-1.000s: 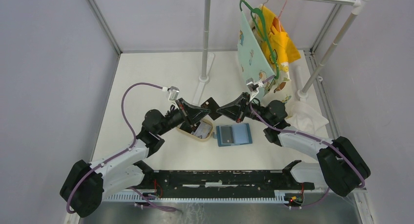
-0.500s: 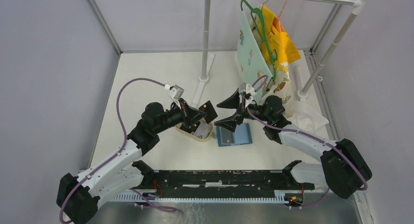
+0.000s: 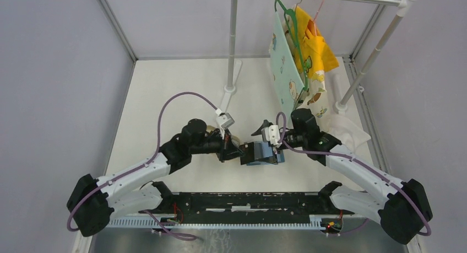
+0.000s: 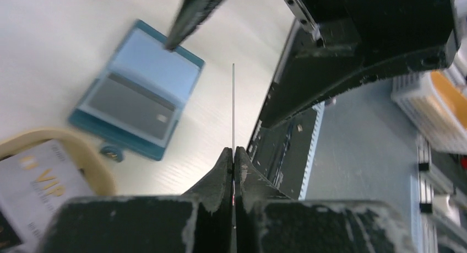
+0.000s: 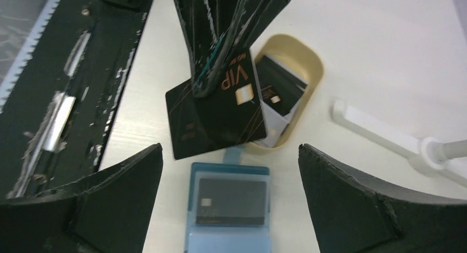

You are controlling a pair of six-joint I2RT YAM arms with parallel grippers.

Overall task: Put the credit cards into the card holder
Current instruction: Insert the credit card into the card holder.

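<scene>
The teal-blue card holder [image 5: 231,209] lies open on the table, with one dark card [image 5: 234,200] in its clear sleeve. My left gripper [image 4: 233,151] is shut on a black VIP credit card [image 5: 217,109]. That card hangs just over the holder's left edge and shows edge-on as a thin line in the left wrist view. My right gripper [image 5: 230,154] stands wide open above the holder [image 3: 275,155], one finger on each side and nothing between them. More cards [image 5: 278,85] lie in the tan oval tray [image 5: 315,71].
A white VIP card [image 4: 38,187] rests in the tray [image 4: 82,148] beside the holder [image 4: 137,93]. A clothes rack's foot [image 5: 385,134] stands behind, with hanging cloths [image 3: 300,49]. A white cloth [image 3: 347,129] lies at the right. A black rail [image 3: 248,200] runs along the near edge.
My right gripper has opened wide and come down over the holder. The left arm has carried the black card down and right, from above the tray to the holder's edge.
</scene>
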